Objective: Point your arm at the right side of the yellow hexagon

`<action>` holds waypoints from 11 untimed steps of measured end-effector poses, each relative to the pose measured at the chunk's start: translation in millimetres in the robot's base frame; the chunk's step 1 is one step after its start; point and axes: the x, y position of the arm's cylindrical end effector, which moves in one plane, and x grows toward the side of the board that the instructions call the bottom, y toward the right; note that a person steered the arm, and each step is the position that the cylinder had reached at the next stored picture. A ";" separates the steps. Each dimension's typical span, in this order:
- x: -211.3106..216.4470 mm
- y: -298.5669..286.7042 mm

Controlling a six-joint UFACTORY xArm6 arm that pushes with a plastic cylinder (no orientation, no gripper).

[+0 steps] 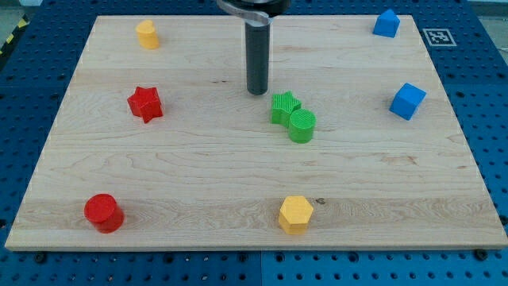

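Note:
The yellow hexagon (295, 214) lies near the view's bottom edge of the wooden board (198, 167), a little right of centre. My tip (256, 91) rests on the board in the upper middle, far above the hexagon and slightly to its left. The tip stands just left of and above the green star (283, 106), with a small gap between them. A green cylinder (302, 125) touches the green star at its lower right.
A yellow block (147, 34) sits at the top left. A red star (145, 103) is at the left and a red cylinder (103, 212) at the bottom left. A blue block (386, 23) is at the top right, a blue cube (407, 101) at the right.

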 end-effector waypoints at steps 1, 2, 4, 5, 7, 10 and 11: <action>4.6 38.7; 6.7 55.7; 25.0 97.0; 43.9 116.7; 117.8 154.3; 237.6 119.4; 244.5 96.7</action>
